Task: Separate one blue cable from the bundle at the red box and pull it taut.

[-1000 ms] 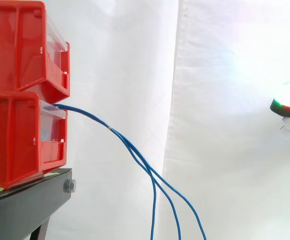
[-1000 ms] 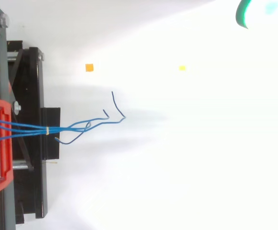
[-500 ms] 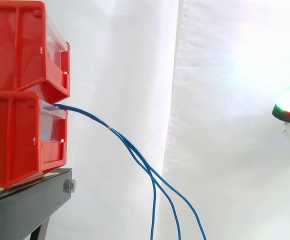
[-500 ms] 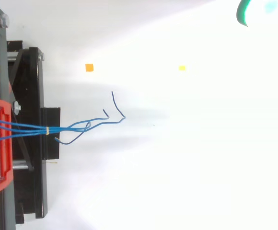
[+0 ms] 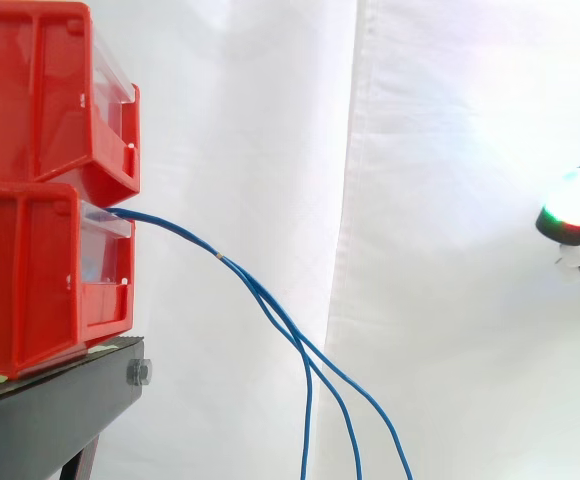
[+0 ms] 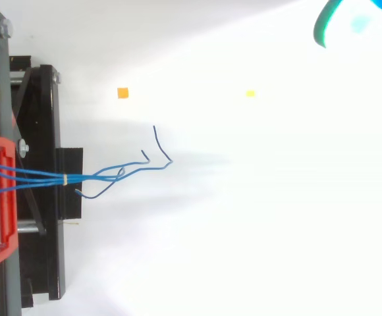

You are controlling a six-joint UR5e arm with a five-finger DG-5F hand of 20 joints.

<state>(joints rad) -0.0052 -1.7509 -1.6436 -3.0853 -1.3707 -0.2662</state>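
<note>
Side view, left: two stacked red bins (image 5: 30, 100), three blue cables (image 5: 240, 275) hanging from the lower one. At the right edge, the hand (image 5: 573, 203); its grip cannot be told.

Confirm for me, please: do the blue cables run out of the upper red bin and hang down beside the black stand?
Not quite: the side view shows the blue cables leaving the lower red bin, not the upper one. The rest holds: they hang down beside the black stand.

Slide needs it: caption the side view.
Blue cables sag from the lower red bin; the hand hovers far right.
</note>
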